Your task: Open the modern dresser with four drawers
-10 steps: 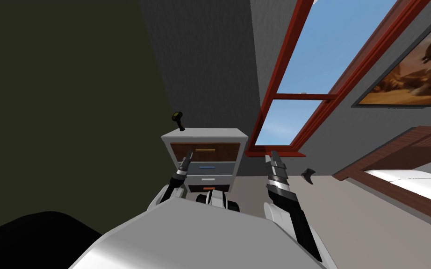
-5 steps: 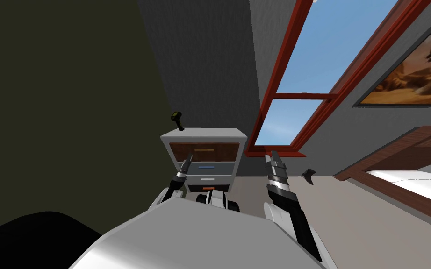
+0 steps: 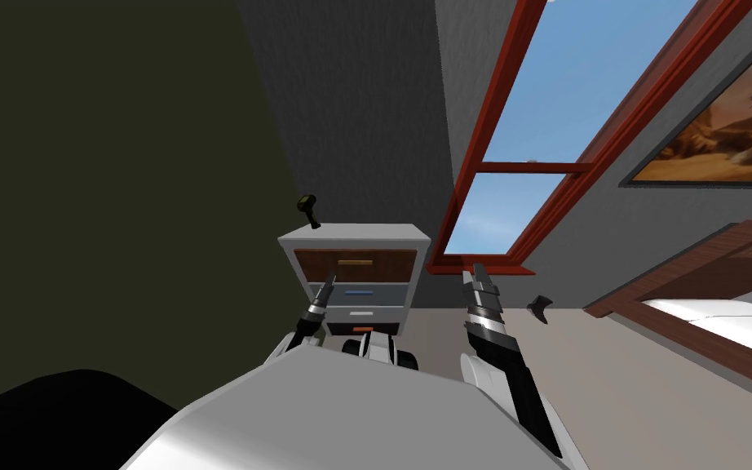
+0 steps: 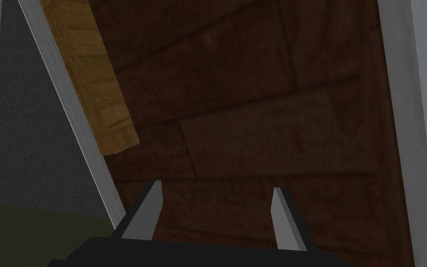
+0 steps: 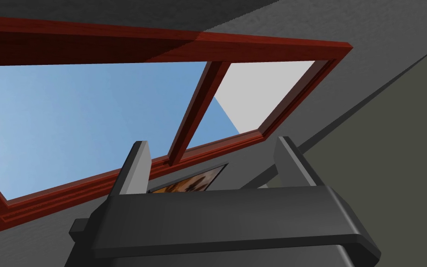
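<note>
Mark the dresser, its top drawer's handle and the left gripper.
dresser (image 3: 358,235): head view, on its light grey top.
top drawer's handle (image 4: 94,79): left wrist view, middle of the tan wooden bar.
left gripper (image 4: 216,186): left wrist view, midway between its open fingertips.

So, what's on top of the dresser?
A small dark round-headed object stands on the dresser, at its back left corner. The top shows nearly edge-on, so anything flat goes unseen.

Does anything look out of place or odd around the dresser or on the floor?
A small black thing lies alone on the floor under the window, as if dropped. A dark knobbed object stands at the back corner of the dresser top, close to the edge. The dresser itself looks intact.
</note>
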